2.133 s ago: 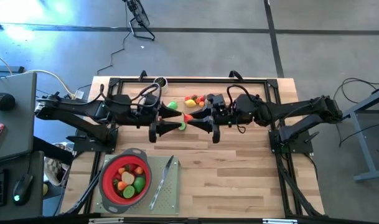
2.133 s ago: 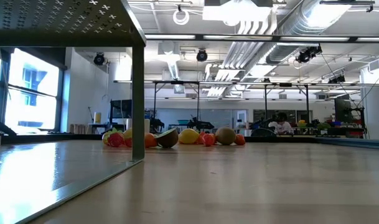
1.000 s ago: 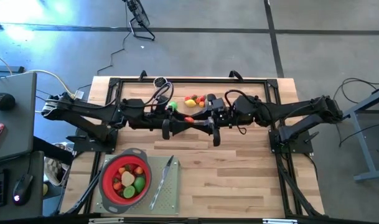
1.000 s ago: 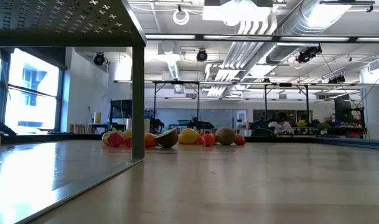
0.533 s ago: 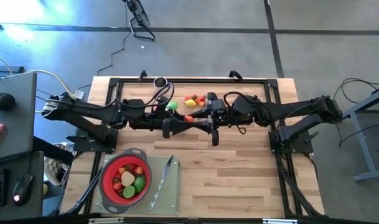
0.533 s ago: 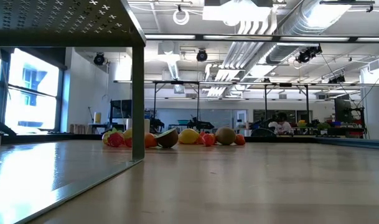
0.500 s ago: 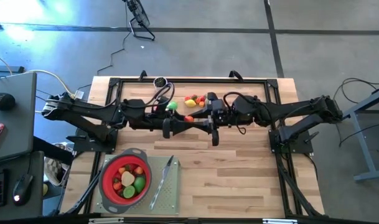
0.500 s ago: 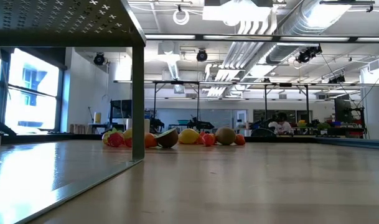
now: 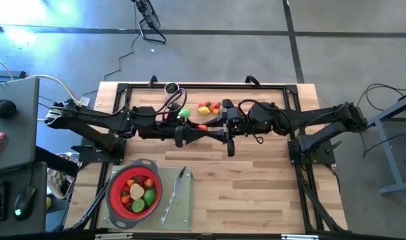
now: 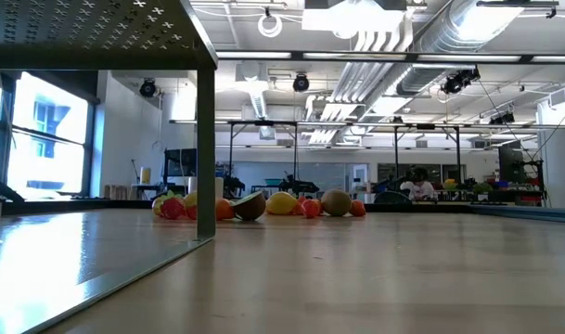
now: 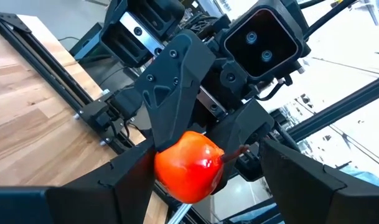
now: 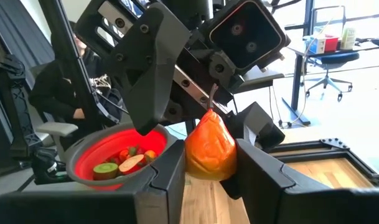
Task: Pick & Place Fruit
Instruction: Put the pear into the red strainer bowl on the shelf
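a big room with a grey floor (image 9: 256, 53), white pipes on the ceiling (image 10: 393, 37), bright windows (image 10: 41, 139) on one side, a grey desk (image 9: 16, 120), and a blue chair (image 12: 323, 65) far off.

Two matte-black angular arms (image 9: 96, 120) with looping cables.

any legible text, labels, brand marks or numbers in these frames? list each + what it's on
None readable in any view.
Red pear-shaped fruit between the left gripper fingers: no marking.
Red strainer and knife on the grey mat: no print visible.
Bottles on the far desk in the right wrist view: labels too small to read.
Fruit pile in the low view: no text.
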Controlling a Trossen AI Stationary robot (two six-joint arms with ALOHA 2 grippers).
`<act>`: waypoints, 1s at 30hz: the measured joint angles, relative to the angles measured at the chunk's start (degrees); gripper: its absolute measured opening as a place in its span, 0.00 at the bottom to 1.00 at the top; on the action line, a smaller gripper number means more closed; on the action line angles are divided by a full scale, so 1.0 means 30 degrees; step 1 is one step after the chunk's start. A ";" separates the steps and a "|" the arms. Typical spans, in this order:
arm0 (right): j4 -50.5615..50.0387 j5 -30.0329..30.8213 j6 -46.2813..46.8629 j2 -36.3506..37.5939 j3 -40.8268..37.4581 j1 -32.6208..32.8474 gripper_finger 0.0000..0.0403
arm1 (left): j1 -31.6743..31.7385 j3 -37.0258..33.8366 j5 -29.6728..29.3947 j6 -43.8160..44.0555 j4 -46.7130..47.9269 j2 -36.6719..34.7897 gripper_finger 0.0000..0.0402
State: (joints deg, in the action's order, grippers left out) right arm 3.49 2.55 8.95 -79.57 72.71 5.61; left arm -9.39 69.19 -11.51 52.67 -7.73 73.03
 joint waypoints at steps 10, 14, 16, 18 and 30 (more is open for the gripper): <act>-0.0078 0.0067 -0.0052 0.0007 0.0000 0.0007 0.29 | 0.0007 0.0000 -0.0130 0.0043 0.0138 0.0115 0.56; -0.0052 0.0015 -0.0167 0.0016 0.0007 0.0010 0.30 | 0.0007 0.0000 -0.0133 0.0175 0.0122 0.0138 0.45; -0.0052 -0.0008 -0.0250 0.0023 0.0015 0.0015 0.30 | 0.0007 0.0000 -0.0112 0.0384 0.0063 0.0138 0.42; -0.0045 -0.0034 -0.0306 0.0023 0.0015 0.0015 0.30 | 0.0007 0.0000 -0.0066 0.0510 0.0065 0.0131 0.40; -0.0094 -0.0392 -0.0998 0.0016 0.0015 0.0007 0.35 | 0.0007 0.0000 -0.0051 0.0534 0.0132 0.0131 0.39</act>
State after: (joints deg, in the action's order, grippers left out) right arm 3.21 1.37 5.96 -79.53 72.75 5.63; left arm -9.37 69.19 -11.66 54.27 -7.33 73.43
